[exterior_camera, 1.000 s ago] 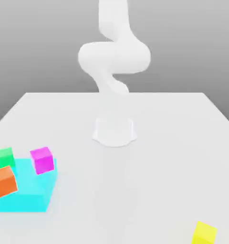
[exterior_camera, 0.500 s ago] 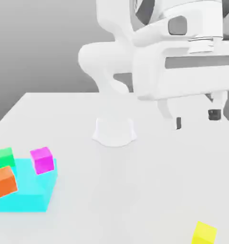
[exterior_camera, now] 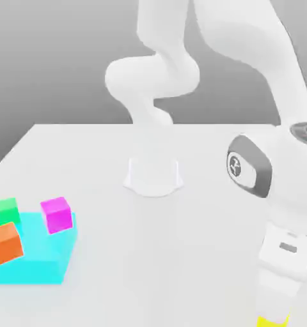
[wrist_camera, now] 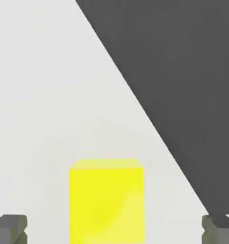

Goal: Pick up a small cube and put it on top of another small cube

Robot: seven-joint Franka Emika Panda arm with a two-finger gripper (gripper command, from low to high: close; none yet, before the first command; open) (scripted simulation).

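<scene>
gripper (wrist_camera: 114, 228): open — fingertips (wrist_camera: 10, 228) spread wide, one on each side of the cube, neither touching it
yellow cube (wrist_camera: 107, 200): on the table (exterior_camera: 201, 191), directly under the gripper, centred between the fingers; only a sliver (exterior_camera: 271, 321) shows below the hand in the exterior view
other cubes: magenta cube (exterior_camera: 57, 214), orange cube (exterior_camera: 6, 243), green cube (exterior_camera: 7, 209) — well apart from the gripper, by the cyan block (exterior_camera: 34, 262)

Bright, even simulator light, soft faint shadows on the white table (exterior_camera: 201, 159) — no glare, slightly soft render
</scene>
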